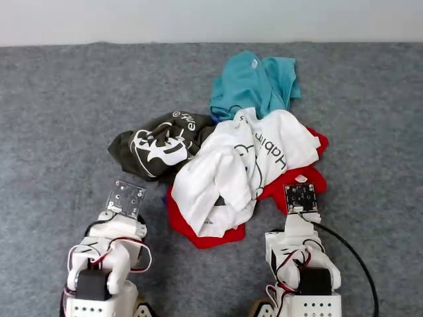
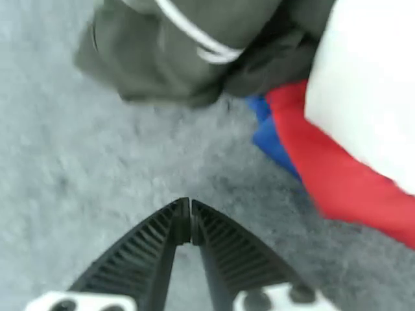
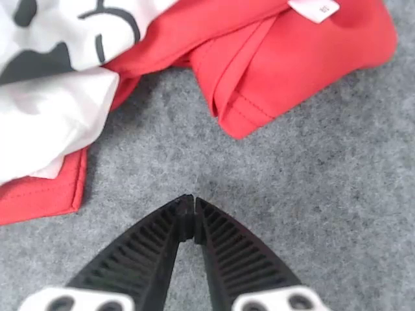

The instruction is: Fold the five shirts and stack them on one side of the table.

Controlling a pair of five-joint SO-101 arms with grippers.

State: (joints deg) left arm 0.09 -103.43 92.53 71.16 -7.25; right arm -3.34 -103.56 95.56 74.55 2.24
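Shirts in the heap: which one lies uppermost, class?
The white shirt: it drapes over the red shirt, and its edges overlap the teal shirt and the dark shirt.

bright, even light; soft shadows

The table (image 1: 59,132) has a grey, felt-like covering. Five crumpled shirts lie in one heap near its middle. The teal shirt (image 1: 254,82) rests at the far end and the dark shirt (image 1: 158,145) on the left side. The red shirt (image 1: 198,234) lies nearest, with the white shirt (image 1: 231,168) spread over it. A blue shirt (image 2: 272,139) edge shows beside the red one.
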